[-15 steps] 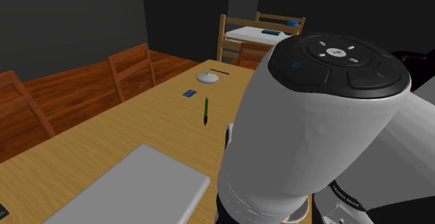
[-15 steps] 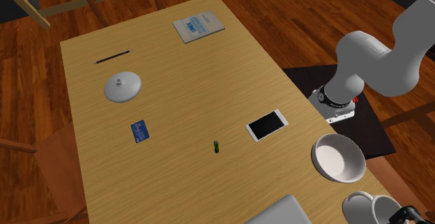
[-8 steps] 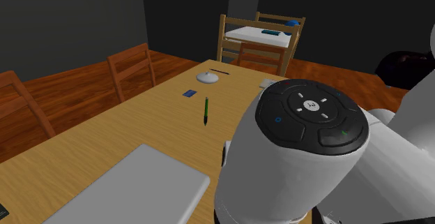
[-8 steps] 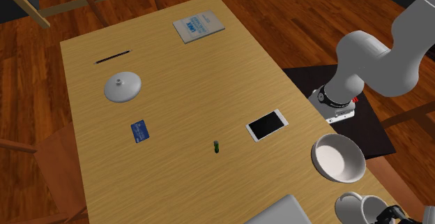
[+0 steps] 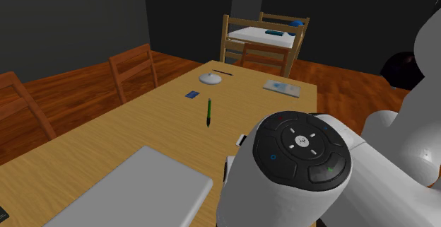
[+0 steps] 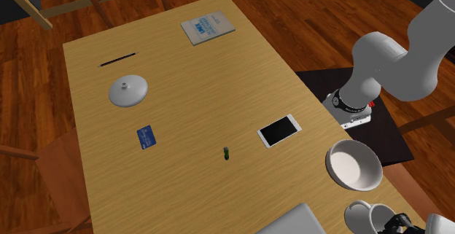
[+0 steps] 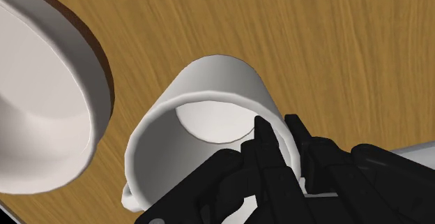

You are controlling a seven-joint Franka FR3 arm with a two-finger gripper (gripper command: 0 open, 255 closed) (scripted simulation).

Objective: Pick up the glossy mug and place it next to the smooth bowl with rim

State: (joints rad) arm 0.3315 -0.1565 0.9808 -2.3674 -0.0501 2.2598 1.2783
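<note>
Some of the white mug (image 7: pixel 216 83) hides behind the gripper (image 7: pixel 277 128); bowl (image 7: pixel 42 118) cropped.

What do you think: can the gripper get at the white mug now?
Yes, it seems so. The gripper is on the mug, its fingers clasping the mug's wall at the rim. Nothing stands between them; the white bowl sits close beside the mug, clear of the fingers.

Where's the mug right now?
Second exterior view's lower right: the mug is just below the bowl, near the table's edge, its wall clasped by the end effector.
</note>
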